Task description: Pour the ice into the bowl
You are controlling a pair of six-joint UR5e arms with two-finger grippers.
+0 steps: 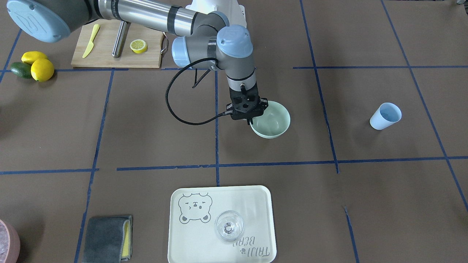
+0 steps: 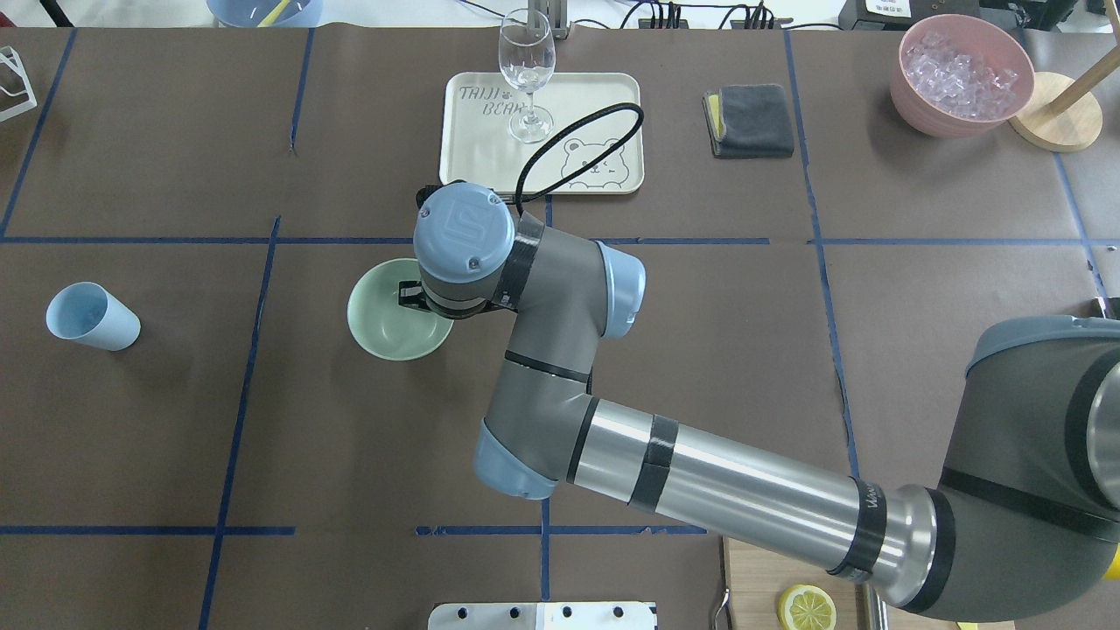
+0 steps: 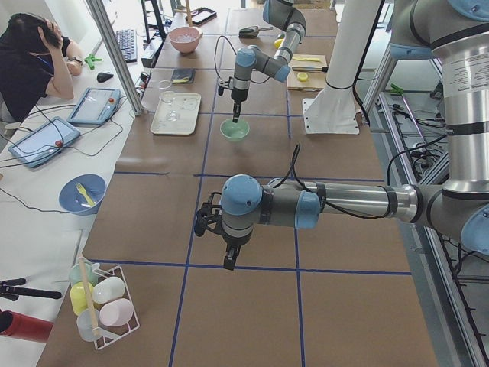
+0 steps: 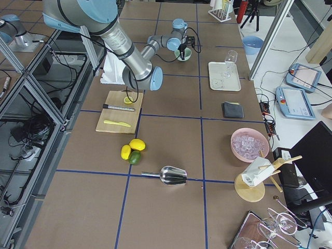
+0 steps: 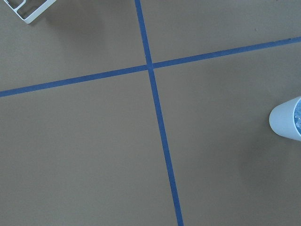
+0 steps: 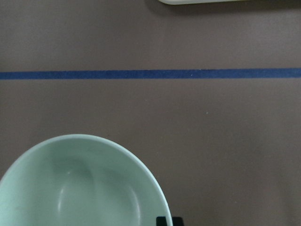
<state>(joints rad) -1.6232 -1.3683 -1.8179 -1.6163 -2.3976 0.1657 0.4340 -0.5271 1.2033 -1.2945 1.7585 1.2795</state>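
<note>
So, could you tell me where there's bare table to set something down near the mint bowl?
Bare table lies between the bowl and the light blue cup. Crowded: the bowl's other side, where the right hand hangs at its rim.

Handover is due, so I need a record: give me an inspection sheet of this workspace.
Surface: brown table, blue tape grid.
Job's things: mint bowl empty; ice glints in the light blue cup.
Clutter: tray with wine glass, grey cloth, pink bowl heaped with cubes, cutting board, lemons, scoop.
Pincers: right pincer at the bowl's rim, grip unclear; left pincer over bare table, state unclear.
Cables: black cable loops off the right wrist.
Surroundings: seated operator, tablets on side desk.
</note>
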